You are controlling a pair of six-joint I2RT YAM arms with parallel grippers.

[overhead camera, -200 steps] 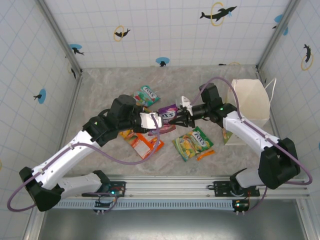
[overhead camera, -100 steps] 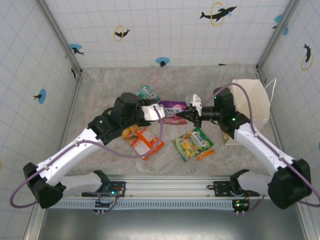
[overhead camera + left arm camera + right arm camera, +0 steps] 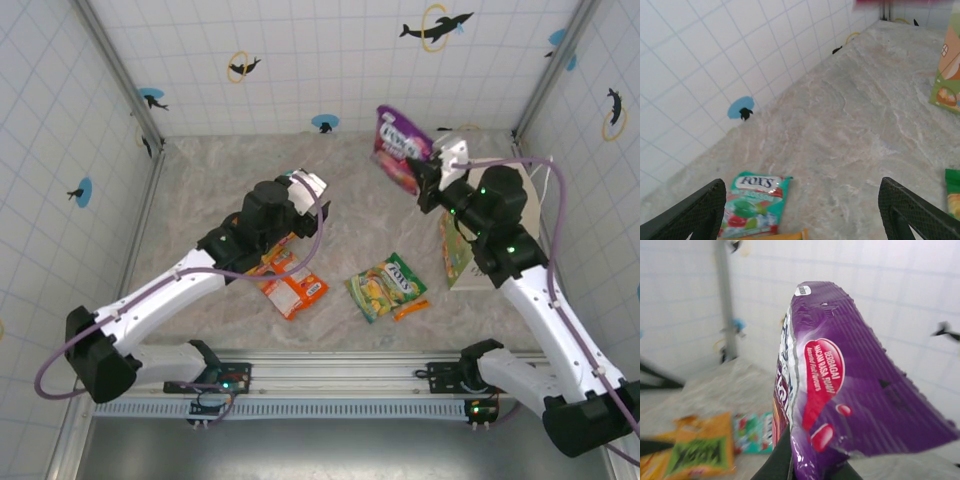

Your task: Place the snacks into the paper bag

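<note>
1. Right now your right end effector [image 3: 420, 178] is clamped shut on the glossy purple foil snack packet [image 3: 398, 140], pinching one edge so the rest stands free above the fingers.
2. In the right wrist view the packet [image 3: 850, 390] stands upright and is lifted off the marbled grey tabletop [image 3: 200, 200]. That height is likely meant to clear the bag's rim.
3. The tall cream-white paper carrier bag [image 3: 462, 280] stands at the right side, under your right arm, so its mouth is partly hidden. It opens upward, so the packet has to drop in from above.
4. From the top view the purple packet looks beside the bag on the back-left, not over it yet. You probably need to swing right, then release.
5. Your left end effector [image 3: 800, 210] is wide open and empty, both fingers [image 3: 695, 210] spread.
6. It hangs near the teal foil packet with red fruit print [image 3: 755, 202], which lies flat on the tabletop, so that is likely the next pick.
7. Waiting flat in the near middle of the tabletop: the orange foil packet [image 3: 295, 290] and the green-and-yellow foil packet [image 3: 385, 285].
8. Risk: an edge pinch on slick foil can slip or twist during the swing.
</note>
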